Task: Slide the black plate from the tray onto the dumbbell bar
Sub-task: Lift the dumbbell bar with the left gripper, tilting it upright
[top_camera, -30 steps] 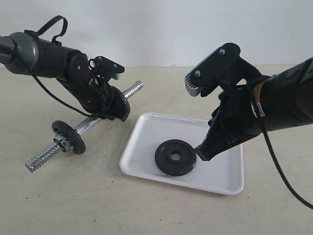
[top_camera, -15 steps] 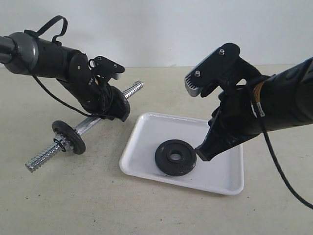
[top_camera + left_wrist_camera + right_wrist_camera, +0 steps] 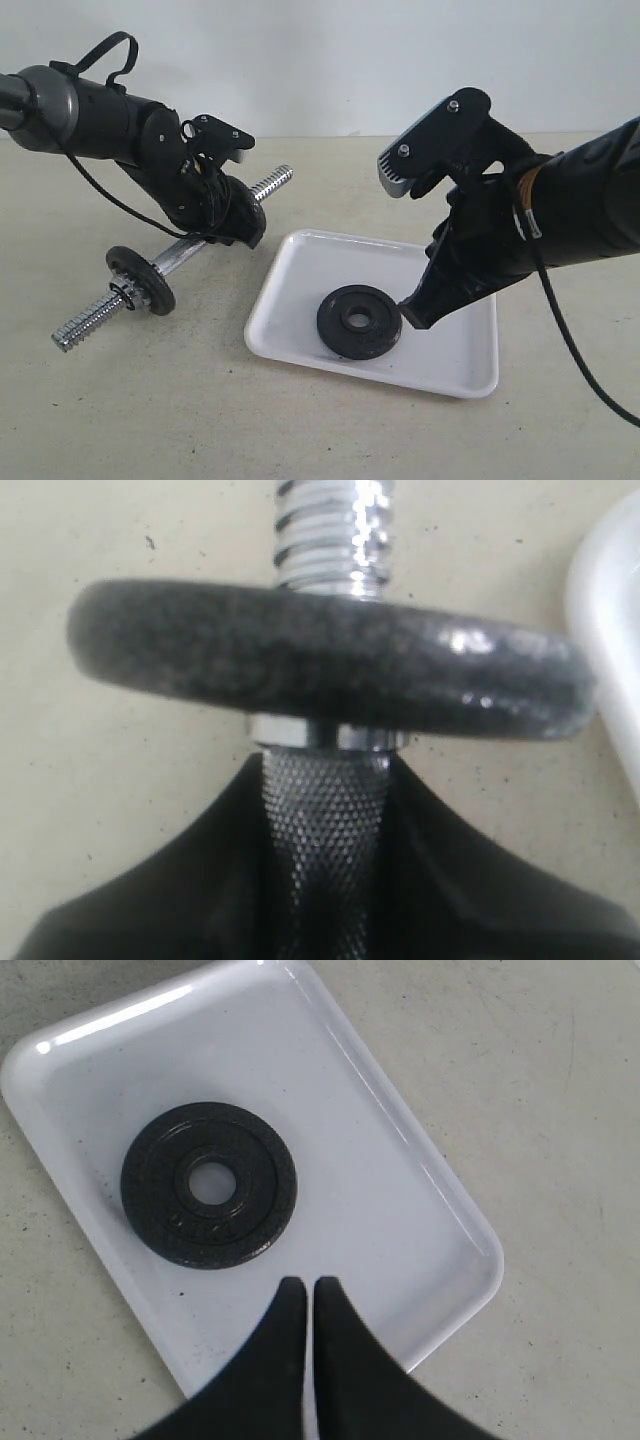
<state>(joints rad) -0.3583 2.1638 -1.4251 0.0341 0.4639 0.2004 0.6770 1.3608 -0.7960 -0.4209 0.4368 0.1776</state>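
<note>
- My left gripper (image 3: 240,228) is clamped on the short chrome dumbbell bar (image 3: 183,257). In the left wrist view its black fingers (image 3: 180,880) press on either side of the knurled middle.
- The bar sits at an angle. Its far threaded end already carries a black disc and points towards the tray side, and another mounted black disc (image 3: 150,280) sits near the other end.
- My right gripper (image 3: 412,312) has its fingers pressed together and holds nothing. Its tip hangs over the shallow glossy white rectangular tray (image 3: 330,262), just beside the plate's edge. I cannot tell whether it touches anything.
- The small round matte-black plate (image 3: 359,321) lies flat in the tray, towards the near side, with its centre hole facing up.
- I judge the plate to be rigid metal, dense for its size and not fragile. Dropped, it would land hard and could shove the tray.
- The matte, grainy face should give the pads good friction. The glossy tray under it looks slick, so I expect a sideways nudge to send it skating rather than tipping.
- Lying flat, it offers no edge to pinch from above. My best hold looks like one finger down through the centre hole and the other outside the rim, clamping across the ring.
- The fingers need to part before that.
- Held off-centre, the plate will likely swing, so I would grip firmly.
</note>
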